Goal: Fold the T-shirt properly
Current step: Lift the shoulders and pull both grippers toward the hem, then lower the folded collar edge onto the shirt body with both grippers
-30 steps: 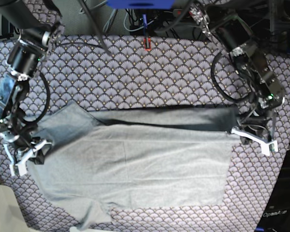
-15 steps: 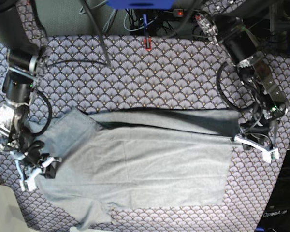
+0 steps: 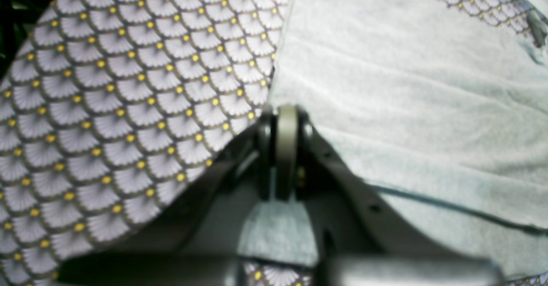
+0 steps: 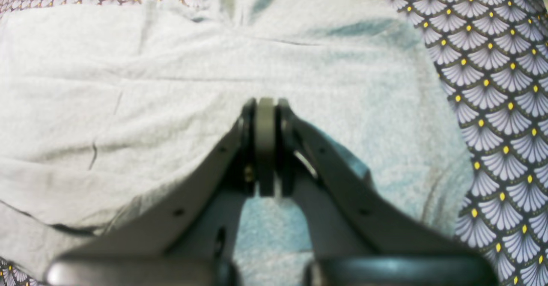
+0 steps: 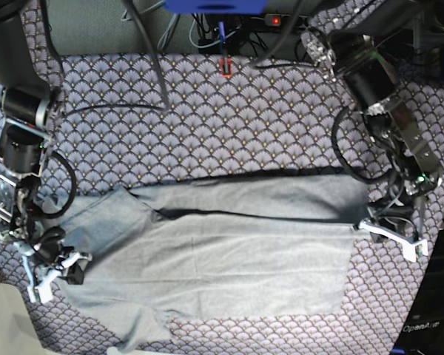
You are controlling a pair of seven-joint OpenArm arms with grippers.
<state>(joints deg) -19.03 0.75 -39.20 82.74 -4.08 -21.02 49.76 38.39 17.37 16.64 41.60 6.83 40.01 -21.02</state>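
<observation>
The T-shirt (image 5: 207,259) lies spread on the patterned tabletop (image 5: 229,126). The right hand (image 5: 55,270) is pinched together at its sleeve end; the left hand (image 5: 388,235) is pinched together at its opposite edge.

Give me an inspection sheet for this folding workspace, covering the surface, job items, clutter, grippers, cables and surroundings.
Surface: table cloth with a purple-grey scallop pattern covers the table.
Job's things: grey T-shirt lies spread, a fold running across it in the base view.
Clutter: nothing seen.
Grippers: left gripper shut at the shirt's edge; right gripper shut over the shirt. Whether either pinches cloth cannot be told.
Cables: black cables trail across the far side of the cloth.
Surroundings: dark equipment and wiring behind the table, blurred.
</observation>
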